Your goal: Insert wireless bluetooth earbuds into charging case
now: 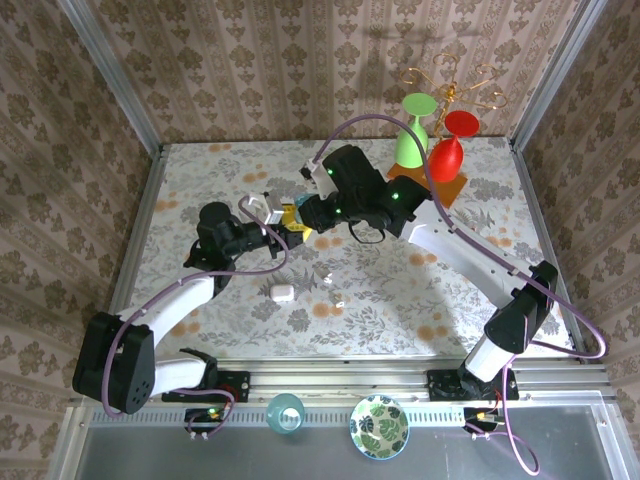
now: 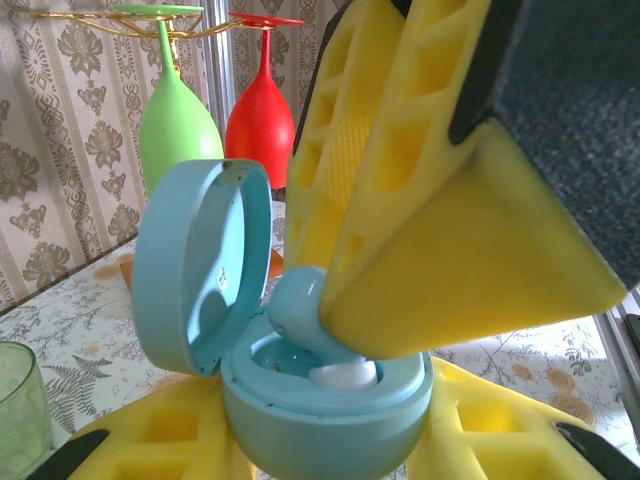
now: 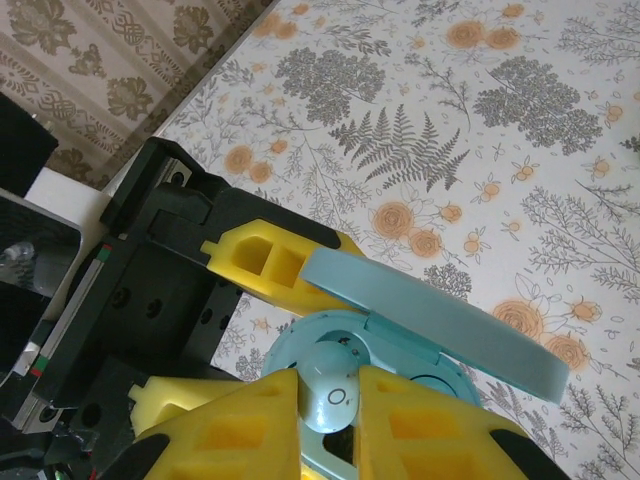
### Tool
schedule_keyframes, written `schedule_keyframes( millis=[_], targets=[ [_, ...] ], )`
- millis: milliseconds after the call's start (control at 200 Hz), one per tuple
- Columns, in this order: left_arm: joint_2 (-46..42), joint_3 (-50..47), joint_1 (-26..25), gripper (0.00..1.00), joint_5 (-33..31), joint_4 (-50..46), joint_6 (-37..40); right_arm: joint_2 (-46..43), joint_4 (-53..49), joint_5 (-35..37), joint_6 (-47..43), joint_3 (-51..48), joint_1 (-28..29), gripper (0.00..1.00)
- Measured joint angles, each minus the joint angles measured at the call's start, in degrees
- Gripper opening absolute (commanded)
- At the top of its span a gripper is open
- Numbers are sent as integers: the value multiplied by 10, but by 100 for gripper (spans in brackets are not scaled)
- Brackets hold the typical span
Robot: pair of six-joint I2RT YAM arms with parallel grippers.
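Right end effector point(image 3: 335, 405), angled down, pinches an earbud point(image 2: 296, 306) in the left end effector's point(image 2: 325, 448) clamped case point(image 2: 198, 270).

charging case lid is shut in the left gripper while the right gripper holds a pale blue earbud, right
No: the left wrist view shows the lid open. Otherwise right: left gripper holds the charging case, right gripper holds a pale blue earbud.
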Motion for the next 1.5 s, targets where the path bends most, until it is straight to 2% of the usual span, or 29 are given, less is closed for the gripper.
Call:
schedule_keyframes(
  millis=[200, 520, 745, 870, 1035, 1155, 1285, 1500],
  targets=[
    [0, 0, 0, 25, 0, 0, 0, 4, -2, 0, -3, 5, 2, 18],
    [0, 0, 0, 25, -2, 0, 0, 4, -11, 2, -13, 9, 9, 32],
    [0, 0, 0, 25, -5, 0, 0, 1, -8, 4, -13, 7, 9, 48],
    [0, 0, 0, 25, -5, 0, 0, -32, 11, 8, -8, -25, 5, 54],
    [0, 0, 0, 25, -4, 0, 0, -93, 45, 7, 17, -71, -19, 57],
    [0, 0, 0, 25, 3, 0, 6, -103, 60, 6, 41, -72, -47, 59],
    [0, 0, 0, 26, 20, 0, 18, -81, 54, 10, 63, -59, -68, 59],
    [0, -1, -1, 26, 43, 0, 23, -24, 24, 15, 65, -13, -71, 60]
  ],
)
